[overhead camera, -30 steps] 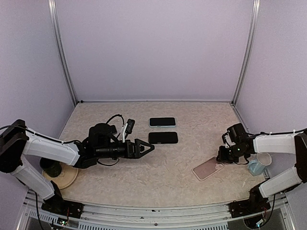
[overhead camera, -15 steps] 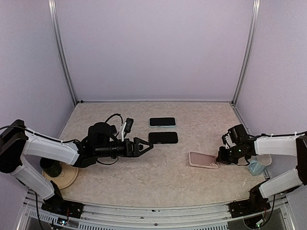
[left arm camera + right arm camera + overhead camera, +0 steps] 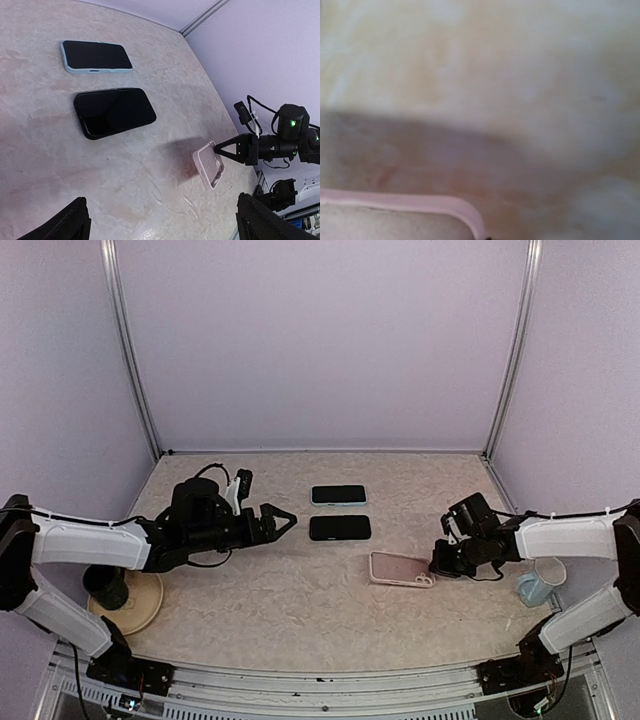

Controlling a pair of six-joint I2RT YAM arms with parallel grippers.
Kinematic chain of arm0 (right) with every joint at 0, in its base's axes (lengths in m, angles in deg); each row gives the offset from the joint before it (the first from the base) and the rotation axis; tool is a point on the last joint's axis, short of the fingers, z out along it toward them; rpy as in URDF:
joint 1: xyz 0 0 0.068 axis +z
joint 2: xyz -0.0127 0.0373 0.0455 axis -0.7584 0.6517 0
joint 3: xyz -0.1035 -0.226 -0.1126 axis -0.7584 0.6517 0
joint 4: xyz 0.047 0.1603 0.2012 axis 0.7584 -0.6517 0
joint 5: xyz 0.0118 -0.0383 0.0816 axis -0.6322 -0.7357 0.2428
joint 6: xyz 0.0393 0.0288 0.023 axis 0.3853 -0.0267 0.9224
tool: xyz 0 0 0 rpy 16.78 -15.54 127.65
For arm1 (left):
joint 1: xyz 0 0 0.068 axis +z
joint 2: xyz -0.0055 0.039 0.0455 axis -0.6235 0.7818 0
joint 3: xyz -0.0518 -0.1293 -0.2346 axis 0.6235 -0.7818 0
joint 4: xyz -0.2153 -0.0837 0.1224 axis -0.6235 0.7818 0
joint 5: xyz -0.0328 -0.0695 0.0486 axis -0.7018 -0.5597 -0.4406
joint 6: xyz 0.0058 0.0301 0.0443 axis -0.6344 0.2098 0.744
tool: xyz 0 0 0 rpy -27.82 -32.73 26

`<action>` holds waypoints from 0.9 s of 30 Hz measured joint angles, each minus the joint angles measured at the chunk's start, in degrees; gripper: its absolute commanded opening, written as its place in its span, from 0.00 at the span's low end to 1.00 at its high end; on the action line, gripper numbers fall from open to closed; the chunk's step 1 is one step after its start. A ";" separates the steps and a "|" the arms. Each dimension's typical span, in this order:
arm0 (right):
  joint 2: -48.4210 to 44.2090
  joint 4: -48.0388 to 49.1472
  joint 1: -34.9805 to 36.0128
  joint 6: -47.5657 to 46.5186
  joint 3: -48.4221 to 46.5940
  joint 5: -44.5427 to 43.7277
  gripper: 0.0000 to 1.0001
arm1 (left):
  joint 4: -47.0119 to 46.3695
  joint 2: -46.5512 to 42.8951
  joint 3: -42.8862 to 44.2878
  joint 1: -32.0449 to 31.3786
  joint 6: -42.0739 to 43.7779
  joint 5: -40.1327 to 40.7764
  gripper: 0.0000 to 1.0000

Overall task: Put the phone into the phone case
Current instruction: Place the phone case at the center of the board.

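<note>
Face-up black phone (image 3: 340, 527) on a pale mottled tabletop (image 3: 300, 610). Just behind it, apart: second phone in a light blue case (image 3: 338, 494). Right of the black phone and nearer the arms: empty pink phone case (image 3: 402, 569), right edge pinched between the closed fingers of the right gripper (image 3: 436, 567). Left of the black phone: left gripper (image 3: 288, 523), fingers spread wide, holding nothing.

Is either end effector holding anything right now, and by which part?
The right end effector pinches the pink phone case by the rim at its end nearest that arm. The left end effector is open, holding nothing.
</note>
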 measured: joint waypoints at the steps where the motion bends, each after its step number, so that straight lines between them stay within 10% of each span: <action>1: 1.22 0.35 1.29 0.72 -0.76 -0.39 0.01 | 1.27 -0.39 0.48 0.68 0.13 0.76 0.99; 27: 16.98 3.78 13.75 10.14 -12.98 -5.92 0.22 | 14.95 -7.74 3.26 26.99 0.92 14.05 0.99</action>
